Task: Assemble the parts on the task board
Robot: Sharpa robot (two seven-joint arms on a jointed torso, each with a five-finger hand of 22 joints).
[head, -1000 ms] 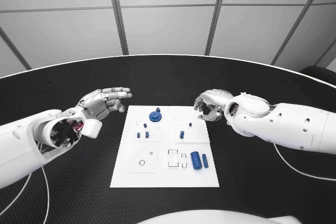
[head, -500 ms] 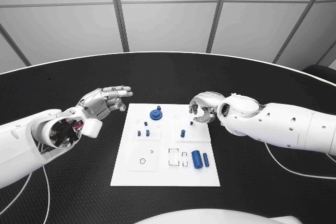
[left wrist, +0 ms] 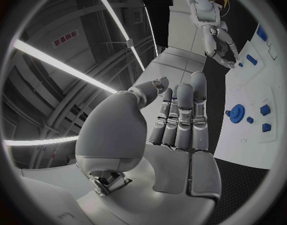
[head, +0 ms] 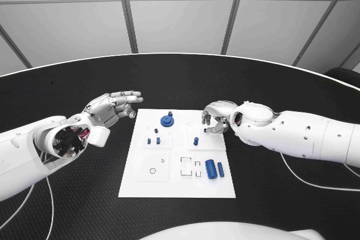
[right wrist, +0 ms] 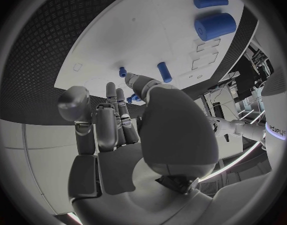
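We see our right hand (head: 216, 117) over the far right corner of the white board (head: 171, 185), fingers curled in and holding nothing we can see. The short blue peg (head: 195, 141) lies just inward of it, upright as far as we can tell. Our left hand (head: 114, 108) hangs open off the board's far left corner, farther from the peg, above the counter (head: 75, 209).

The worktop (head: 180, 84) was a round black surface with a pale rim and a fine studded texture. Directly on it lay one white task board (head: 169, 185), a flat rectangular plate set about the middle of the worktop, its long sides running from the near edge toward the far edge. A thin white cable (head: 311, 178) lay on the worktop right of the task board.
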